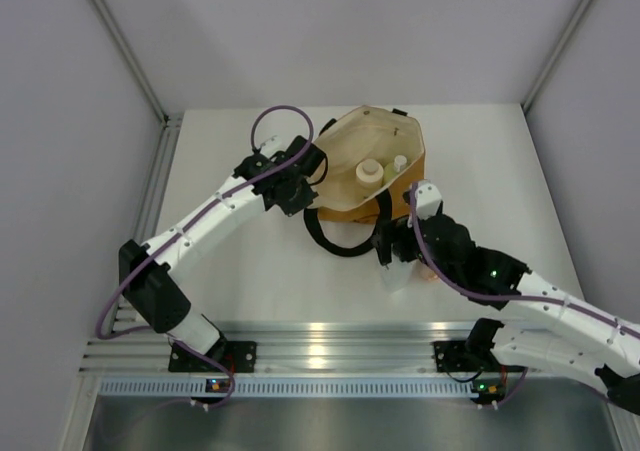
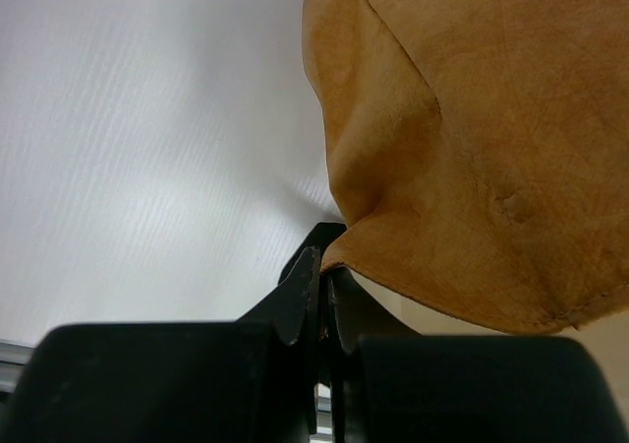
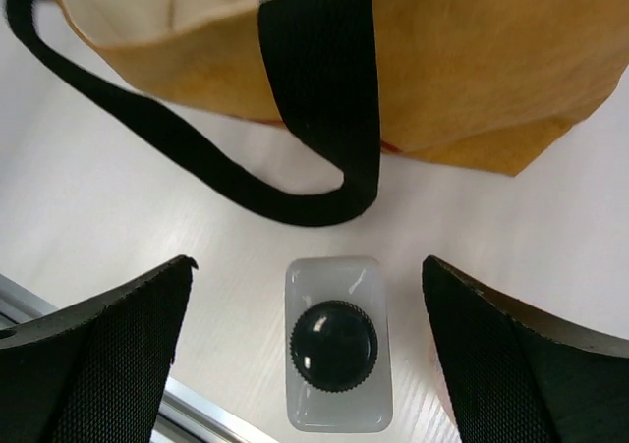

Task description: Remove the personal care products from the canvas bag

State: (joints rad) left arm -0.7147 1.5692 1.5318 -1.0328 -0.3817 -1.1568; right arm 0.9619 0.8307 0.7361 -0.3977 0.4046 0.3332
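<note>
The mustard-tan canvas bag (image 1: 405, 141) lies open at the table's back, with its cream lining showing. Inside it are a cream bottle with a cream lid (image 1: 369, 174) and a yellow-green bottle with a white cap (image 1: 399, 165). My left gripper (image 1: 318, 166) is shut on the bag's left rim; the left wrist view shows the jaws (image 2: 322, 266) pinching the canvas edge (image 2: 472, 148). My right gripper (image 3: 307, 262) is open, just above a white bottle with a dark cap (image 3: 334, 345) that stands upright on the table (image 1: 395, 274). An orange bottle (image 1: 428, 271) lies beside it, mostly hidden by the arm.
A black loop handle (image 1: 335, 243) of the bag lies on the table in front of the bag, just beyond the white bottle (image 3: 314, 119). The aluminium rail (image 1: 320, 346) runs along the near edge. Grey walls enclose the table on three sides.
</note>
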